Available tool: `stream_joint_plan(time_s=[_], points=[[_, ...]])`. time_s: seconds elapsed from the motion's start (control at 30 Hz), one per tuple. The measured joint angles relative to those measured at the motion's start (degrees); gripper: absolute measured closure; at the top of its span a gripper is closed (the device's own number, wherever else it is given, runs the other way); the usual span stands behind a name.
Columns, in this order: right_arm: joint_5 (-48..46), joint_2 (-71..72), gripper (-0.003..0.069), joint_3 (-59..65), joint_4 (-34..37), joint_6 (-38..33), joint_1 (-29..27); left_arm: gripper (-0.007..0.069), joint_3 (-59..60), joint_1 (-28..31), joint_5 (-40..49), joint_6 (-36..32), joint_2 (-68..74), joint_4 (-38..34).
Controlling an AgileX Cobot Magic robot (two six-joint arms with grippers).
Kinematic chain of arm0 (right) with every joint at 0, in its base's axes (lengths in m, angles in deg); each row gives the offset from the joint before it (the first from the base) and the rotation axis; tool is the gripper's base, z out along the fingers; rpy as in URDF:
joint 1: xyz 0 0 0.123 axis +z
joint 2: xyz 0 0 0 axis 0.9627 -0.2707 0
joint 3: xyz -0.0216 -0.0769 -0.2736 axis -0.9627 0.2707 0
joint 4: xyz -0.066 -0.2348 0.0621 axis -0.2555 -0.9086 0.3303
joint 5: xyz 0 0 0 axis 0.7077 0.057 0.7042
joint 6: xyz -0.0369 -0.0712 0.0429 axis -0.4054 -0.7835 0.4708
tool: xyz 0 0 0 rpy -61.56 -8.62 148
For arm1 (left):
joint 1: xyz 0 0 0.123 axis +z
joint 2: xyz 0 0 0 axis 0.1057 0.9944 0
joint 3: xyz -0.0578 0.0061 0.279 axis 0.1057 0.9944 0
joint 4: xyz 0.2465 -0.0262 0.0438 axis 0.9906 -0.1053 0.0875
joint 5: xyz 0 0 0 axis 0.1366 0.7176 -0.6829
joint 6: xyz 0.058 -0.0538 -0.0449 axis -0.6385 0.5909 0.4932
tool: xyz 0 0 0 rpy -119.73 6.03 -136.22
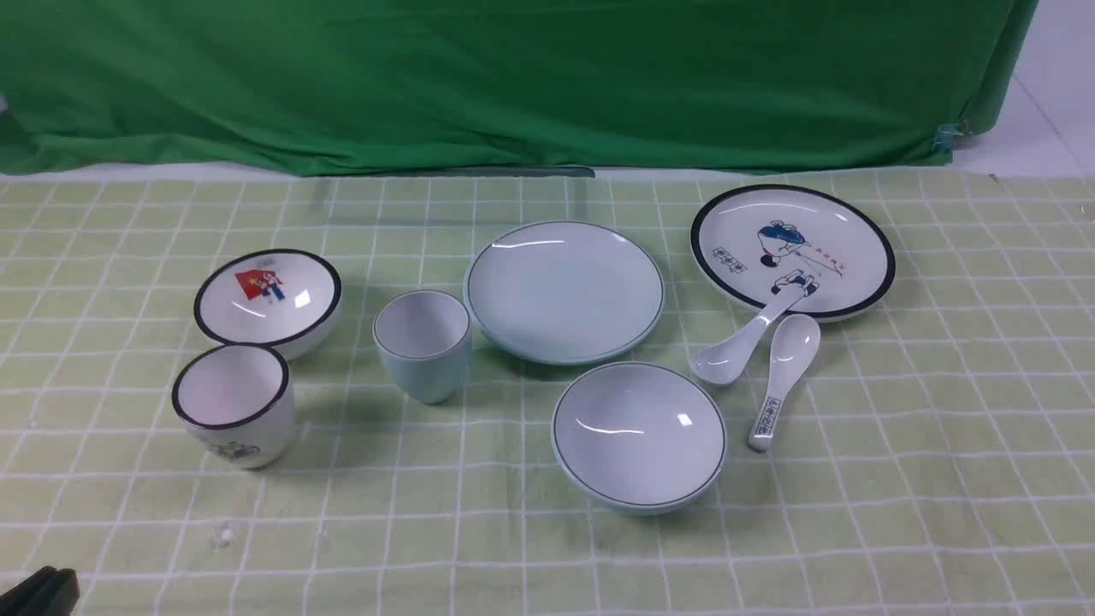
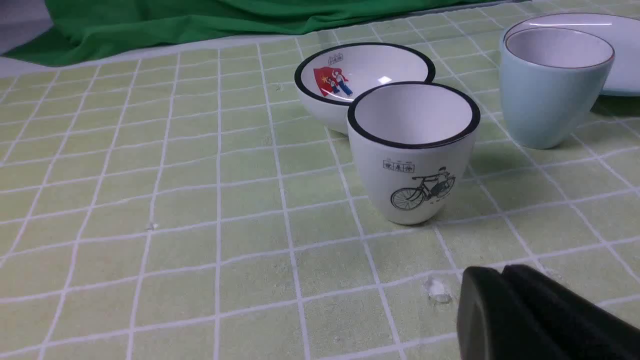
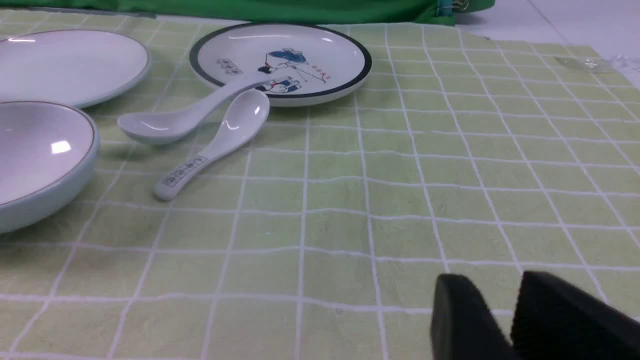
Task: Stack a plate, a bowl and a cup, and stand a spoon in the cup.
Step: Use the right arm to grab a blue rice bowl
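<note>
Though unseen from front, right claw (image 3: 493, 295) stands parted.

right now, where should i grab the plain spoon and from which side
Take the plain spoon at mid-handle, coming straight down from above and pinching across its narrow width. The handle tip is propped on the rim of the cartoon plate, so it probably sits clear of the cloth; the printed spoon lies close alongside.
</note>
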Motion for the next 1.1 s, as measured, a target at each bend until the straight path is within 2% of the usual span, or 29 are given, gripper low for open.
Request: stream_joint_plan(time_s=[0.6, 1.1], points=[[0.0, 0.0, 0.0421, 0.0, 0.0, 0.0, 0.0, 0.0653, 0.0, 0.0, -1.1, -2.1, 0.0, 2.5], [0.8, 0.0, 0.0419, 0.0, 0.0, 0.0, 0.0, 0.0653, 0.0, 0.0, -10.6, -2.2, 0.0, 2.9]])
